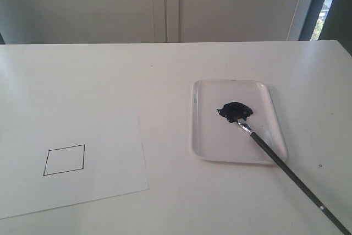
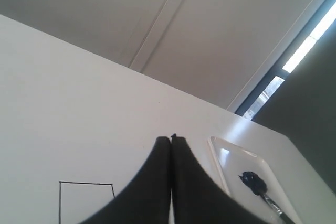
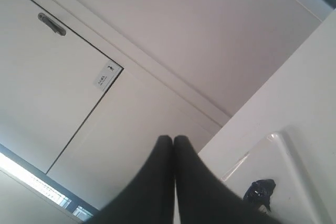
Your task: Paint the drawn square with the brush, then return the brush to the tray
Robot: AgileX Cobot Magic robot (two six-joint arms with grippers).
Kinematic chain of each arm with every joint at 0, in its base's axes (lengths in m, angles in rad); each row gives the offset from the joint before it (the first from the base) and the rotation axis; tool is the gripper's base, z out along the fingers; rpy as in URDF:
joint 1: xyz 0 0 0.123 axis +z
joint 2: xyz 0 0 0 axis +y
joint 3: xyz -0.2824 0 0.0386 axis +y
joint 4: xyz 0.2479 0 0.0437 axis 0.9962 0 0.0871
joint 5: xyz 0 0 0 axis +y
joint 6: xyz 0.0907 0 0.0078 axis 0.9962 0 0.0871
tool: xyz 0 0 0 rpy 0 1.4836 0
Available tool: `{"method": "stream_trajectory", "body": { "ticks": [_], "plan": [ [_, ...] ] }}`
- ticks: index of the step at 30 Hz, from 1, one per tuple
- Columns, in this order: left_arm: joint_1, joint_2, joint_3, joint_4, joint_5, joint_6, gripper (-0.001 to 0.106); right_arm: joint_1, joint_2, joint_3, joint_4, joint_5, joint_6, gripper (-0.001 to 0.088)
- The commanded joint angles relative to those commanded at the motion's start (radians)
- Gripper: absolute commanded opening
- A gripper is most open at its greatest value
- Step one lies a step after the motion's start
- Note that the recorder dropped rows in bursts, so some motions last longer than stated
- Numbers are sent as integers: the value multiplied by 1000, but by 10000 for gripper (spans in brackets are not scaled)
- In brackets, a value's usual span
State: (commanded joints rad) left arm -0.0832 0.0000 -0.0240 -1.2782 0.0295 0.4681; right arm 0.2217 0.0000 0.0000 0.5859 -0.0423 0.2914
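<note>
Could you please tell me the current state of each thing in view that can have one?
drawn square: outline only, not yet painted.
tray: holds a black paint blob.
brush: unheld, bristles in the paint blob, handle sticking out over the tray's rim.
paper sheet: lying flat, apart from the tray.
left hand: shut, empty.
right hand: shut, empty.
</note>
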Motion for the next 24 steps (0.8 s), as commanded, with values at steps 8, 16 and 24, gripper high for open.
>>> {"method": "stream_trajectory", "body": {
  "ticks": [8, 16, 24],
  "plan": [
    [0, 0, -79, 45, 34, -5, 0, 7, 0, -27, -29, 104, -91, 0],
    [0, 33, -369, 162, 286, 265, 0, 30, 0, -319, -29, 246, -427, 0],
    [0, 297, -565, 403, 582, 194, 0, 34, 131, -576, -39, 559, -786, 0]
  ]
}}
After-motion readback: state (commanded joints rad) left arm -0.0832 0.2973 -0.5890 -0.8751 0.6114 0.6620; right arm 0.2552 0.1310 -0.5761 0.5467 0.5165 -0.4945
